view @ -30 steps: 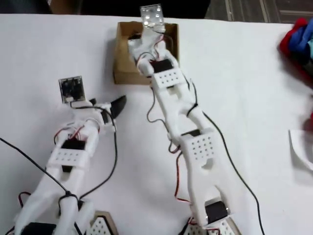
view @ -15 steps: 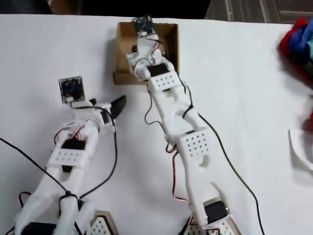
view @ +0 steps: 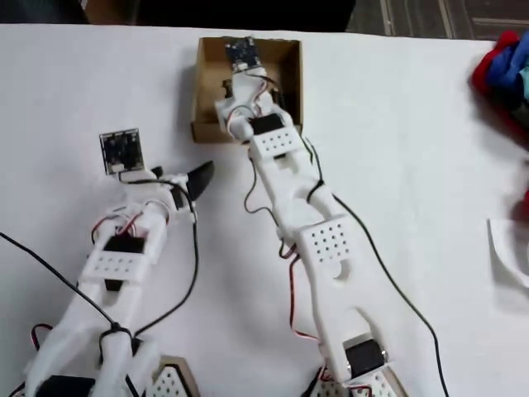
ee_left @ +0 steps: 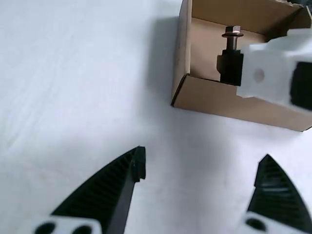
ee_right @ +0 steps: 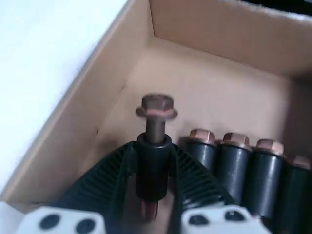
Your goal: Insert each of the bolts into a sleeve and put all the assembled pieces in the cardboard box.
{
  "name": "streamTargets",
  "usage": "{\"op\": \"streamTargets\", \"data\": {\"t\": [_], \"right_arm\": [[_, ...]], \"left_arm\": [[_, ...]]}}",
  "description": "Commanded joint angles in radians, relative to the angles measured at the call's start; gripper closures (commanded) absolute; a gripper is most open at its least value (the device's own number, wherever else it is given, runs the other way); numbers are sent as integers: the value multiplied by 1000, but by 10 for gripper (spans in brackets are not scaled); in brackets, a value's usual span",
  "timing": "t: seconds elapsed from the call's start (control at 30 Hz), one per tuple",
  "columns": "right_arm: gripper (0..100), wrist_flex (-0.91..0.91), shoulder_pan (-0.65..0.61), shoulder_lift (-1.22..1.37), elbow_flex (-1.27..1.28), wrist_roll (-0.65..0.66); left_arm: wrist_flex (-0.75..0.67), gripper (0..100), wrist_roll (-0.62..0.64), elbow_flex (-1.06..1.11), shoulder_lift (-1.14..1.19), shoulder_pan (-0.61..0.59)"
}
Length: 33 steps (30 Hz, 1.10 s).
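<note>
My right gripper (ee_right: 152, 170) is shut on a black sleeve (ee_right: 153, 161) with a bolt (ee_right: 156, 109) standing out of its top. It holds the piece upright inside the cardboard box (ee_right: 97, 107). Several assembled pieces (ee_right: 239, 165) stand in a row against it on the box floor. From above, the right arm (view: 269, 136) leans over the cardboard box (view: 208, 83). My left gripper (ee_left: 200, 185) hangs open over the bare table, short of the cardboard box (ee_left: 229, 105), where the held sleeve (ee_left: 230, 66) and bolt (ee_left: 233, 35) show.
The white table (view: 413, 124) spreads wide around both arms. Coloured cloth (view: 502, 66) lies at the far right edge, with a white object (view: 508, 252) below it. Cables trail from both arms.
The right arm has swung down and back into the box, lowering the held sleeve and bolt towards its floor. The left arm has stayed still.
</note>
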Motion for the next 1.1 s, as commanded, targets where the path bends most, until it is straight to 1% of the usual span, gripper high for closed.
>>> {"op": "streamTargets", "data": {"t": [0.0, 0.17, 0.23, 0.3, 0.4, 0.47, 0.7, 0.83, 1.07], "right_arm": [[974, -7, 1, -13, -61, 9], [974, -8, 1, -13, -61, 9], [950, -8, 1, -13, -61, 9], [881, -8, 1, -13, -61, 9], [751, -8, 1, -15, -61, 9], [714, -8, 1, -18, -61, 9], [784, -65, 25, -30, -107, 8], [808, -62, 79, -30, -210, 5], [808, -31, 211, -36, -330, 6]], "left_arm": [[2, 634, -6, -4, -32, -11], [2, 634, -6, -4, -32, -11], [2, 634, -6, -4, -32, -11], [2, 634, -6, -4, -32, -11], [2, 634, -6, -4, -32, -9], [2, 634, -6, -4, -32, -9], [3, 634, -6, -4, -32, -9], [3, 634, -6, -2, -32, -9], [-3, 634, -5, 28, -38, -6]]}}
